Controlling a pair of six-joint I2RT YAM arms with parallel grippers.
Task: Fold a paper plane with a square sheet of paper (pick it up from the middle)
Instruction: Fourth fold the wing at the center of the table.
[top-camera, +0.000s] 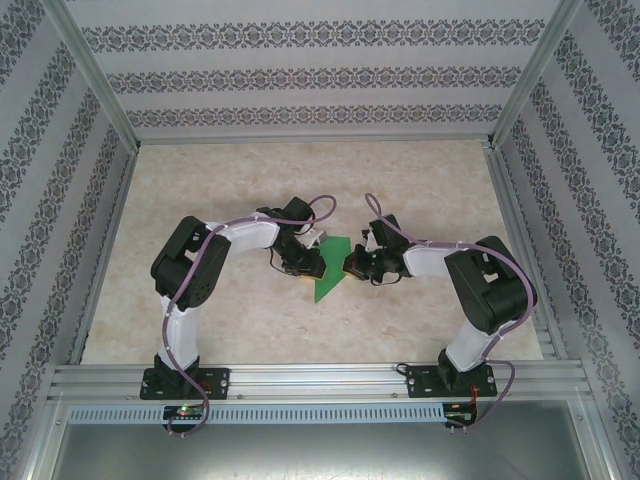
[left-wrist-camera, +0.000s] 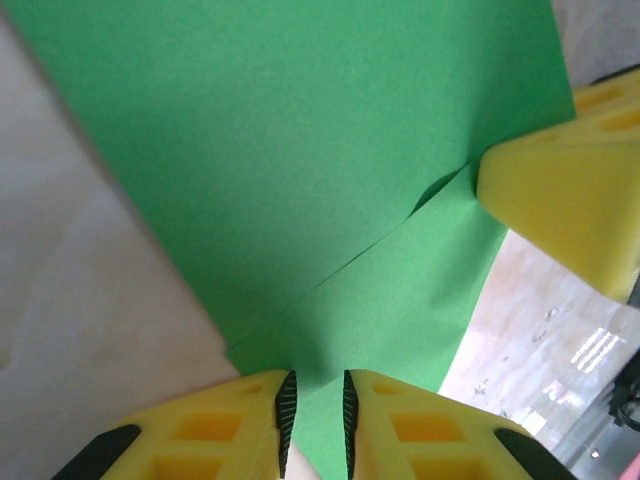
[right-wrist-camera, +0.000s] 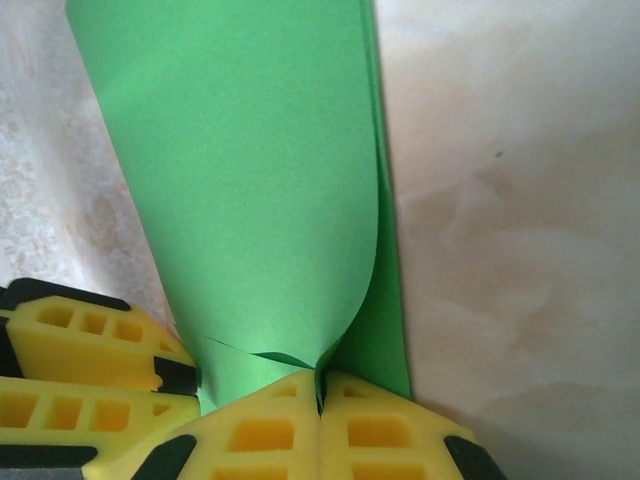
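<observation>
Top external view shows the green sheet of paper (top-camera: 328, 270), partly folded to a point, at the middle of the marbled table (top-camera: 250, 190). At the sheet's right edge the right gripper (right-wrist-camera: 320, 388) is clamped tight on a curled-up flap. At the sheet's left edge the left gripper (left-wrist-camera: 315, 390) has its ribbed pads (left-wrist-camera: 287, 410) narrowly parted, with the paper's edge between them.

Bright, even light and soft shadows; wrist views slightly blurred, glare streaks on the table (left-wrist-camera: 590, 350)
</observation>
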